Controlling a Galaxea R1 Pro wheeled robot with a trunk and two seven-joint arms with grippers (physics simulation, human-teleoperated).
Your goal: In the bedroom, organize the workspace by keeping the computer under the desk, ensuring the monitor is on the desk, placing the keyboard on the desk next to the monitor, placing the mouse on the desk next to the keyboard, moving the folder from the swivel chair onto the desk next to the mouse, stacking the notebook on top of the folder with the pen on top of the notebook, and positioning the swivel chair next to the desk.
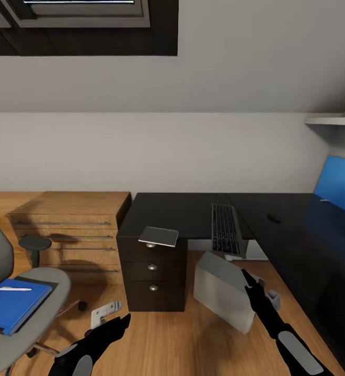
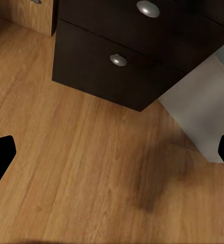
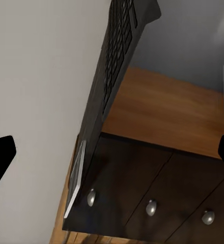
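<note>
A blue folder (image 1: 13, 305) with a white pen (image 1: 14, 288) on it lies on the grey swivel chair (image 1: 47, 282) at the left. The thin grey notebook (image 1: 159, 236) rests on the dark desk (image 1: 177, 209) above the drawers, and shows edge-on in the right wrist view (image 3: 76, 178). The black keyboard (image 1: 226, 230) (image 3: 119, 51) overhangs the desk's front edge. A dark mouse (image 1: 273, 218) and the blue monitor (image 1: 340, 190) sit further right. The grey computer (image 1: 225, 292) (image 2: 203, 107) stands on the floor. My left gripper (image 1: 121, 321) (image 2: 112, 157) and right gripper (image 1: 252, 283) (image 3: 112, 157) hang open and hold nothing.
A dark drawer unit (image 1: 152, 271) (image 2: 117, 61) (image 3: 152, 203) with round knobs stands under the desk's left end. A wooden dresser (image 1: 73, 230) sits against the wall beside it. Wooden floor (image 1: 162, 339) lies between the chair and the computer. A white shelf (image 1: 332, 121) juts out at upper right.
</note>
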